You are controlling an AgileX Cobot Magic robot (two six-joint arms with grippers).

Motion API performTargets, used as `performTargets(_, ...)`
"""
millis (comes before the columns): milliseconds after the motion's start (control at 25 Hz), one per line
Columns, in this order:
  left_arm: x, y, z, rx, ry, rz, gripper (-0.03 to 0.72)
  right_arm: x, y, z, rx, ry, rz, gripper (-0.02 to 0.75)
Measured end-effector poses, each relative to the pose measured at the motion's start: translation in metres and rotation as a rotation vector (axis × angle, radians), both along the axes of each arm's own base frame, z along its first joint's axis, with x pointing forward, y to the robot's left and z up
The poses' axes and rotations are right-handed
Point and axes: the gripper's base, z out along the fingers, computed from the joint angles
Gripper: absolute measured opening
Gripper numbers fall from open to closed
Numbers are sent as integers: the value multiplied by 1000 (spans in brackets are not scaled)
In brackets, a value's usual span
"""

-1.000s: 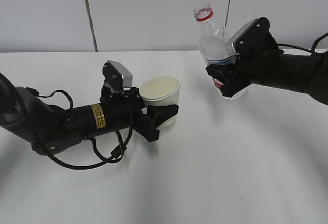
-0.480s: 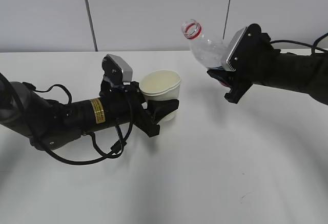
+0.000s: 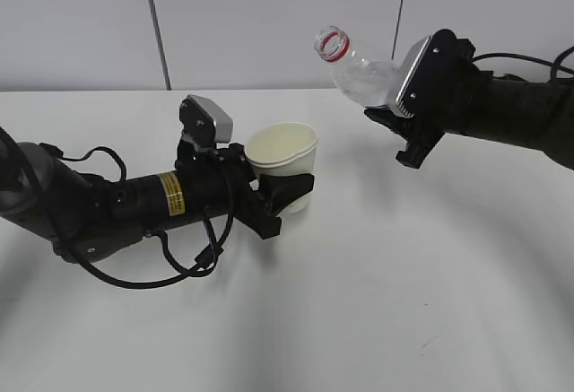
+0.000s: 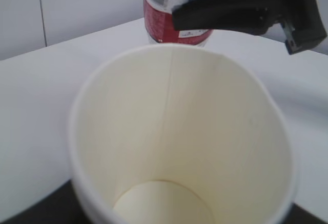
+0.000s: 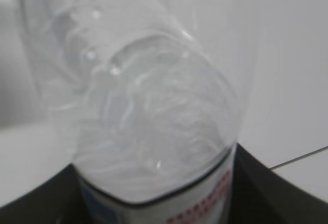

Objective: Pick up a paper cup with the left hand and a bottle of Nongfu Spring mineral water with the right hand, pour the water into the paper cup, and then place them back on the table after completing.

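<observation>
My left gripper [image 3: 285,191], on the arm with the yellow sticker, is shut on a white paper cup [image 3: 283,161] and holds it upright just above the white table [image 3: 377,302]. The left wrist view looks down into the cup [image 4: 179,147]; it holds no water. My right gripper [image 3: 395,123] is shut on an open clear bottle [image 3: 359,69] with a red neck ring, tilted with its mouth toward the upper left, above and right of the cup. The right wrist view shows the bottle [image 5: 154,126] with water inside. Its red label [image 4: 174,24] shows in the left wrist view.
A grey panelled wall [image 3: 269,15] stands behind the table's back edge. Black cables [image 3: 193,262] loop under the left arm onto the tabletop.
My right gripper has lifted and tipped the bottle from upright to leaning left, its mouth now nearer the cup. The left gripper and cup shifted slightly up.
</observation>
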Motion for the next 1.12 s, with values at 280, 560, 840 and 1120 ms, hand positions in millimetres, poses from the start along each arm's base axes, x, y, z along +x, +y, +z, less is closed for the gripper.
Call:
performTargets(280,-4,-6,5,-4,-12,-20,376,4,-2,3,-113,-45,17,410)
performTargets(560,-4,-6,6,-12,1,-19,376,6,-2,6,-181,-87,39,410)
performTargets(840,-4,-6,6,-18,6,-24,375,7,-3,6,-258,-134,57,410)
performTargets(1120,-4,-7,7,-28,2,-27,375,8,-4,7,-293,-159,53,410)
